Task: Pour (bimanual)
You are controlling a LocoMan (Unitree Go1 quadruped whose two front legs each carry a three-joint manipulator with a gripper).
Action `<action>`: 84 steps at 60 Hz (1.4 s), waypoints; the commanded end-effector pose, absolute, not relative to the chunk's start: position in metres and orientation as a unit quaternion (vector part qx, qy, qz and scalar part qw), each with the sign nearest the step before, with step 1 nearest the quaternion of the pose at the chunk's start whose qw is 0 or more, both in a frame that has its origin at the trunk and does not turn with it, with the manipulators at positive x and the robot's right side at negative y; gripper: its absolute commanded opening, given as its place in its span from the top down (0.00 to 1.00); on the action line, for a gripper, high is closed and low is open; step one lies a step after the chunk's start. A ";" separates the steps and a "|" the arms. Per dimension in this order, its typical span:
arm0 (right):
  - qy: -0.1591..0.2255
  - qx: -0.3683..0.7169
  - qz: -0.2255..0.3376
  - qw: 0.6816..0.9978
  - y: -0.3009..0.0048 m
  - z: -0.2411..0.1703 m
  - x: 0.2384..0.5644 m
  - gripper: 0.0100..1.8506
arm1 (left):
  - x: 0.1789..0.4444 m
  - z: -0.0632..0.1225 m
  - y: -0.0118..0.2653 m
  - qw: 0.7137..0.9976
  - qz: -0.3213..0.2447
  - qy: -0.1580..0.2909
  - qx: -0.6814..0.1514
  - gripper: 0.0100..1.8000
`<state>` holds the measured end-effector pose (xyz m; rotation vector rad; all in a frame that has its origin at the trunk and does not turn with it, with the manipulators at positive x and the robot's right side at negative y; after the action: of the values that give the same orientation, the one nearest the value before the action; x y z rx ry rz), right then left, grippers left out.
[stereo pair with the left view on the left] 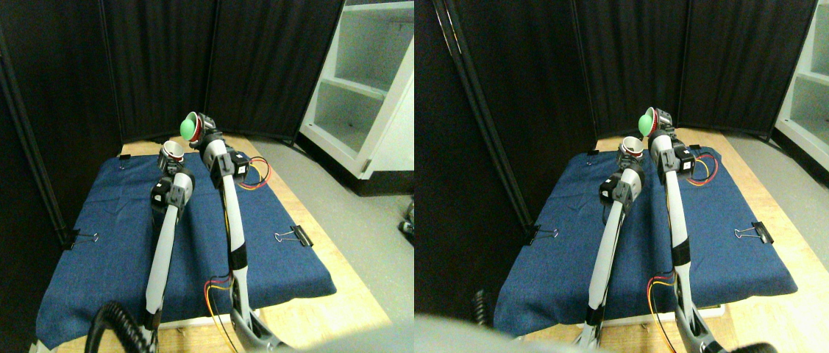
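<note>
My left gripper holds a small red cup with a white inside upright above the blue cloth. My right gripper holds a second red cup higher up and just to the right of the first. This cup is tipped sideways with its mouth toward the left cup. A green ball sits in its mouth. The two cups are close but apart.
The blue cloth lies on a wooden table, pinned by black binder clips at the right and left edges. Black curtain panels stand behind and to the left. A white shelf unit stands at the right.
</note>
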<state>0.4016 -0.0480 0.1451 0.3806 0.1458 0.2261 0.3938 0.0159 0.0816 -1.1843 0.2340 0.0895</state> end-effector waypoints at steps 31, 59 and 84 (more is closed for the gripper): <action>0.074 0.101 0.151 0.981 -0.047 0.152 0.397 0.83 | 0.395 0.089 0.006 0.818 0.033 0.095 -0.566 0.82; 0.082 0.022 0.177 0.980 -0.046 0.149 0.391 0.83 | 0.389 0.091 0.004 0.819 0.030 0.098 -0.565 0.82; 0.086 -0.057 0.176 0.979 -0.040 0.151 0.388 0.83 | 0.389 0.090 0.006 0.816 0.029 0.100 -0.568 0.82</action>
<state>0.3874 -0.0457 0.1429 -0.1025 0.2112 0.3302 0.3888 0.0076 0.0822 -1.1843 0.2466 0.0881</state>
